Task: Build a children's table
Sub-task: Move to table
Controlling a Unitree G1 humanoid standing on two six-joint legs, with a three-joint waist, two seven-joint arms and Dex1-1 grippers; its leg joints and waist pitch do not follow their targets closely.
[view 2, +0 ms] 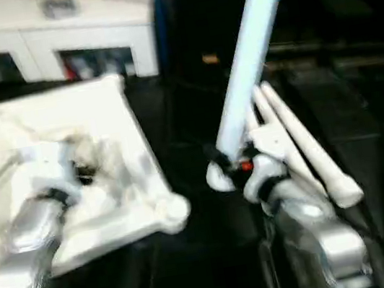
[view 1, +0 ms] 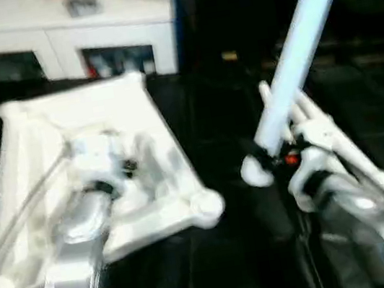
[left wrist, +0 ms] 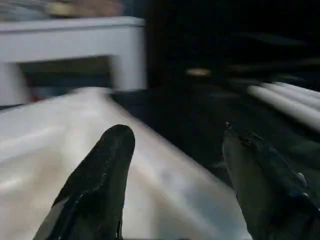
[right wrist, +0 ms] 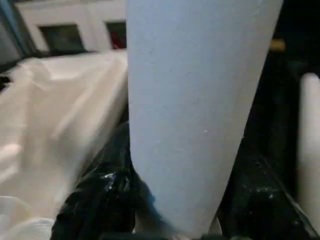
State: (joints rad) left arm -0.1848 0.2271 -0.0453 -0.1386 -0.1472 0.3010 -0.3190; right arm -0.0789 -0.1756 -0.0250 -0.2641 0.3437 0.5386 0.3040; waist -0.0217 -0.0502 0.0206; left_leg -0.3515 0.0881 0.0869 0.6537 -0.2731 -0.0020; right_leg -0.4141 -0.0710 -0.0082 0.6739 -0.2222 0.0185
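- We see the tabletop point(view 1: 96, 137) lying on the left of the dark surface point(view 1: 217, 118), its rimmed side facing up, with round corner sockets at its corners; the near-right socket point(view 1: 206, 207) stands out clearly.
- Our left gripper point(left wrist: 172, 165) hangs over the middle of the tabletop, its two black fingers point(left wrist: 100, 185) spread apart with nothing between them, the white plastic showing below and between them.
- Our right gripper point(view 2: 236, 166) is on the right of the scene, its fingers pinching the lower end of one white leg point(view 1: 300, 43).
- That leg rises from the gripper and leans up toward the far right, its top passing out of the head pictures.
- In the right wrist view the held leg point(right wrist: 200, 110) stands close before the camera, with a black finger point(right wrist: 100, 195) pressed against its side.
- The held leg's lower end sits to the right of the tabletop, apart from the near-right socket.
- More spare legs point(view 2: 301, 141) lie side by side on the surface just right of the right gripper, running from far to near; we cannot count them surely.
- A white cabinet point(view 1: 58, 37) with glass doors stands at the far left, behind the tabletop.
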